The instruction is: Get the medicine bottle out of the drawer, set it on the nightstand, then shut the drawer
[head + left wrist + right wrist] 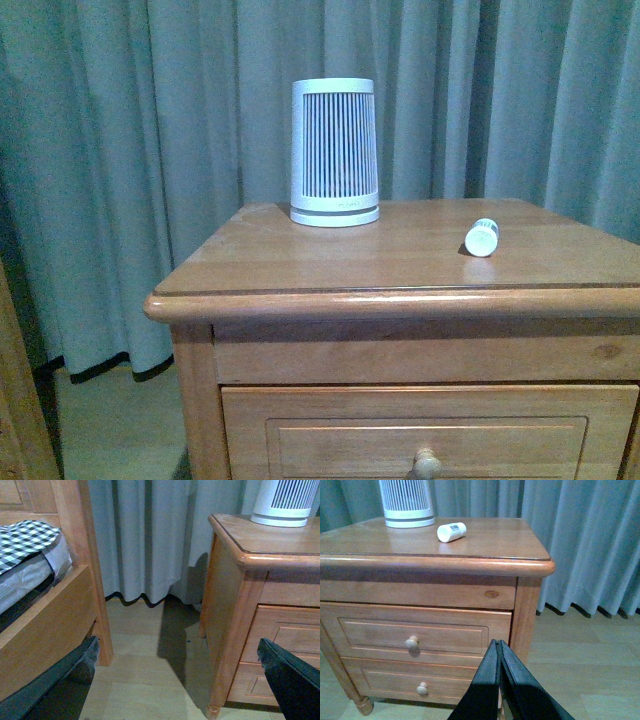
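Nearest to me on the right wrist camera, the right gripper [499, 647] has its two dark fingers [485, 690] pressed together with nothing between them, hanging in front of the nightstand [530, 610] and apart from it. On the left wrist camera, the left gripper [175, 655] stands wide open, one dark finger low by the bed frame [50, 620], the other low by the nightstand's front; it holds nothing.

Just beyond, I see the drawer [420, 635] shut flush with the cabinet front, its round knob [411, 642] facing me. The lower drawer [415, 680] beneath it is shut too.

Farther up, on the glossy surface, the medicine bottle [481, 237] lies on its side, right of the middle, with its cap end toward the front edge. It rests free, touching nothing but the wood.

Behind it, to the left and well apart, a larger white ribbed cylinder [334, 152] stands upright near the far edge.

Farthest back, pale grey-blue curtains [150, 150] hang to the wooden floor [140, 645]. Left of the nightstand, the bed carries a black-and-white checked cloth [25, 540].
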{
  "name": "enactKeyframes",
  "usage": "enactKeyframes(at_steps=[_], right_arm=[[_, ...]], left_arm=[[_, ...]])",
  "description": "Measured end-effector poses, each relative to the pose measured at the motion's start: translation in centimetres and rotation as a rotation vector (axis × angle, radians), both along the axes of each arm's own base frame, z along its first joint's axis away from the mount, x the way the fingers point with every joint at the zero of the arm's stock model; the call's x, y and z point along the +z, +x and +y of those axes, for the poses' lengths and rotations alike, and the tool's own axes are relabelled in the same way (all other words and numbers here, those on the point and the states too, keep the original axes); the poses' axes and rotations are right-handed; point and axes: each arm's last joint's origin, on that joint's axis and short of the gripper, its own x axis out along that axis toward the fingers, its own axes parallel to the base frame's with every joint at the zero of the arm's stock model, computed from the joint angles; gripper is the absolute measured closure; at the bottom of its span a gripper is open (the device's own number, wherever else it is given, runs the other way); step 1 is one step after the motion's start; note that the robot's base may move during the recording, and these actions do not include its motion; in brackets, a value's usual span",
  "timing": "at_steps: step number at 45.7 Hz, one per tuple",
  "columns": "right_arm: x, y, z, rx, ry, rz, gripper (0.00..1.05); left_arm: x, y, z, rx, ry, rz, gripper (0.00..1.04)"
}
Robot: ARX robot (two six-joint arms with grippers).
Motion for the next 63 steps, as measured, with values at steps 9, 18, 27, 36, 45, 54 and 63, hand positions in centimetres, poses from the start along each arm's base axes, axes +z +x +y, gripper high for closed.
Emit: enactKeyframes(at_steps=[9, 18, 27, 36, 45, 54, 63], right_arm=[[0.01, 0.0, 0.0, 0.0, -0.001, -0.001, 0.92], [0.01, 0.0, 0.0, 0.0, -0.001, -0.001, 0.56], [0.01, 0.0, 0.0, 0.0, -0.001, -0.001, 0.24], [0.01, 0.0, 0.0, 0.0, -0.001, -0.001, 0.07], [0.01, 0.0, 0.0, 0.0, -0.001, -0.001, 0.07], [0.01, 0.0, 0.0, 0.0, -0.001, -0.001, 0.07], [0.01, 0.0, 0.0, 0.0, -0.001, -0.001, 0.07]], left_arm=[[0.0, 0.0, 0.0, 0.0, 0.0, 0.0, 0.07], [0.0, 0.0, 0.0, 0.0, 0.0, 0.0, 0.07], [0.0, 0.0, 0.0, 0.0, 0.0, 0.0, 0.07], [0.0, 0.0, 0.0, 0.0, 0.0, 0.0, 0.07], [0.0, 0.0, 0.0, 0.0, 0.0, 0.0, 0.07], [0.0, 0.0, 0.0, 0.0, 0.0, 0.0, 0.07], [0.0, 0.0, 0.0, 0.0, 0.0, 0.0, 0.07]])
